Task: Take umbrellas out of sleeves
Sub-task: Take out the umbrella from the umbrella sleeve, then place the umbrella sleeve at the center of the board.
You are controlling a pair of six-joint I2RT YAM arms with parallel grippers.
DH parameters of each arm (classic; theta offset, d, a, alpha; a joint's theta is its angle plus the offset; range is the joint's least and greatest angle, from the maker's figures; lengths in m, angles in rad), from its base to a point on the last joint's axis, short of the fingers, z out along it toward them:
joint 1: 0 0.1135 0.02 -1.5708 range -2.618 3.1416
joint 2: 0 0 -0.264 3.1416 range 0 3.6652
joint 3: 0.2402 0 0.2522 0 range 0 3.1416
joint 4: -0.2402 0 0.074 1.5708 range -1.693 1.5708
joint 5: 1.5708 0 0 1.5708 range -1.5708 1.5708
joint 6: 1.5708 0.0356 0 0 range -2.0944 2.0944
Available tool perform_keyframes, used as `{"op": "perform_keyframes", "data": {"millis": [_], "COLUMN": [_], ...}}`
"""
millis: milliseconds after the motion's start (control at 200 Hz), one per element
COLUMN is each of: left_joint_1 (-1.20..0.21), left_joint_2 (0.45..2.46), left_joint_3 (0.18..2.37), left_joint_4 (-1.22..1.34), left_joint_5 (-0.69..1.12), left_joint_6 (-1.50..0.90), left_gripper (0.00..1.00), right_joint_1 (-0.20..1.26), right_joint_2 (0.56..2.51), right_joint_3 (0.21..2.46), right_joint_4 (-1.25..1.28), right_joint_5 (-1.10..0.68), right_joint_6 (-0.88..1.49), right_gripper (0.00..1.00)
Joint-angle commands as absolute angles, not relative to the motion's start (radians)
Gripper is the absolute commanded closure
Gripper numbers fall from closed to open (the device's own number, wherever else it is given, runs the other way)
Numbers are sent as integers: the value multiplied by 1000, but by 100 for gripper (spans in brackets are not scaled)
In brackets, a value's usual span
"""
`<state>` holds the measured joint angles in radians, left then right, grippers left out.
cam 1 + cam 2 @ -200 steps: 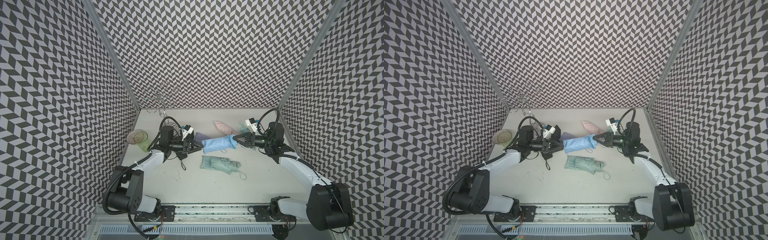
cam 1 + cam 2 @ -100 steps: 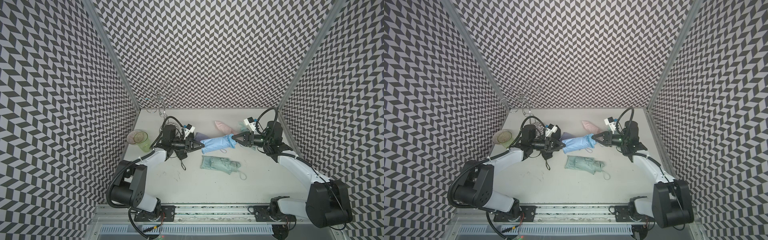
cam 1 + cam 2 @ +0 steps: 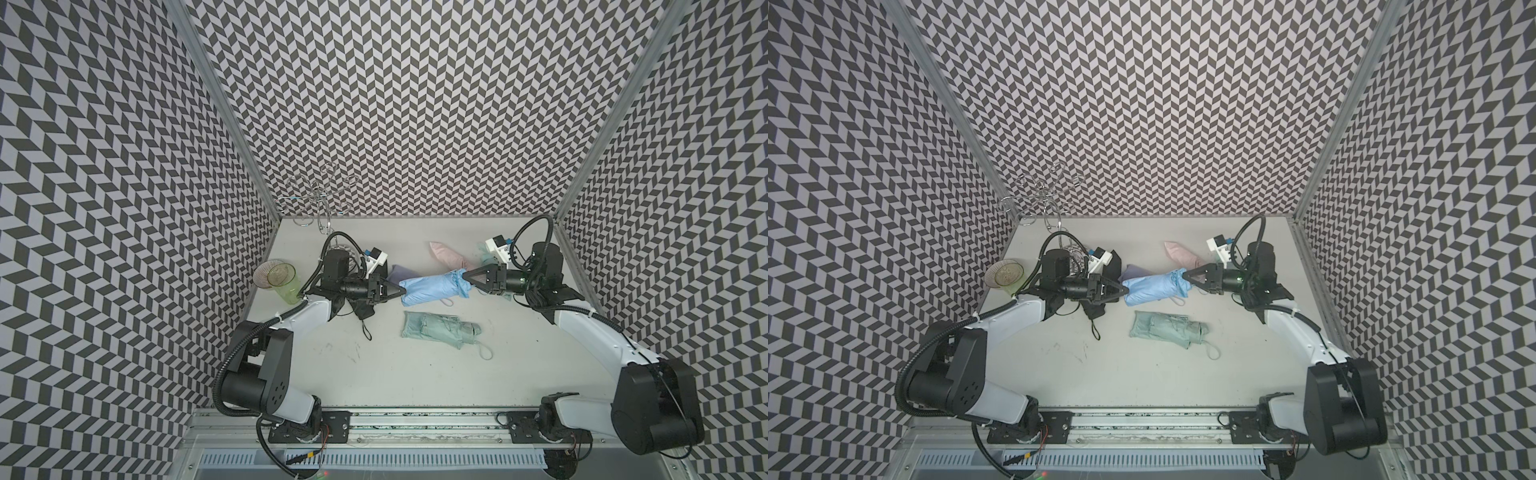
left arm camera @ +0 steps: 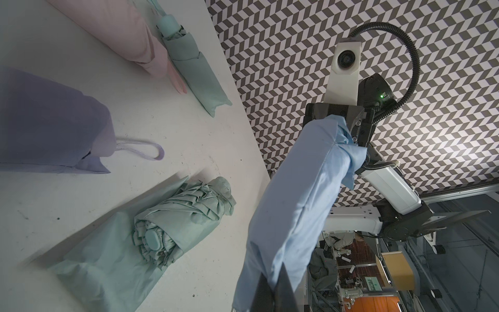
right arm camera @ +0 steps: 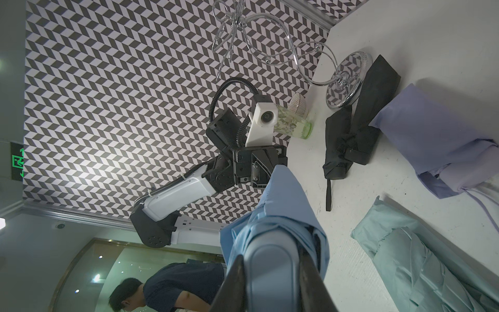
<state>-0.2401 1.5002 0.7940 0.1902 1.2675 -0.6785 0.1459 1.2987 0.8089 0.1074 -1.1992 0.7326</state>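
extraction of the light blue umbrella (image 5: 270, 266) is the step in hand. the light blue sleeve (image 3: 432, 286) that covers it hangs roughly level above the table (image 3: 415, 374), spanned between the two arms in both top views. the left gripper (image 3: 395, 291) is pinched together on the closed end of the sleeve, and the left wrist view shows blue fabric caught between its dark fingers (image 4: 285, 294). the right gripper (image 3: 468, 276) is clamped on the umbrella's handle at the bunched, open mouth of the sleeve; the right wrist view shows the rounded handle seated between the jaws. only the handle and a little pleated fabric show outside the mouth, so the withdrawal is judged barely begun, with both holds in place. the next move calls for the arms to draw apart along the line of the sleeve, both holds kept firm, until the umbrella slides clear of the mouth. whether the left pinch has also trapped the umbrella's tip through the cloth cannot be told, and if it has, the pull would stall. the mint green umbrella (image 3: 446, 336) lies on the table just below the suspended sleeve, touching its mint green sleeve (image 3: 411, 330); whether it is fully out cannot be told.
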Motion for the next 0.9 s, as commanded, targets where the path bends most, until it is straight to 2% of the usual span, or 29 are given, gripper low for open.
{"op": "perform_keyframes", "data": {"millis": [0,471,801,896], "left_joint_1": [-204,-93,-32,-40], "left_joint_2": [1504,1463,1429,1441], "left_joint_3": [841,814,896,894], "left_joint_4": [112,20,-272,-281], "left_joint_5": [1229,1138,863,869], "left_joint_6": [-611,-571,-403,-400], "left_gripper": [100,100,100,100], "right_joint_1": [131,90,45,16], "right_joint_2": [1304,1285,1252,1249], "right_joint_3": [860,894,898,913], "right_joint_4": [106,-14,-29,-21], "right_joint_5": [-1203,-1163,-1138,-1142], "right_joint_6": [691,612,604,618], "right_gripper": [95,96,97,97]}}
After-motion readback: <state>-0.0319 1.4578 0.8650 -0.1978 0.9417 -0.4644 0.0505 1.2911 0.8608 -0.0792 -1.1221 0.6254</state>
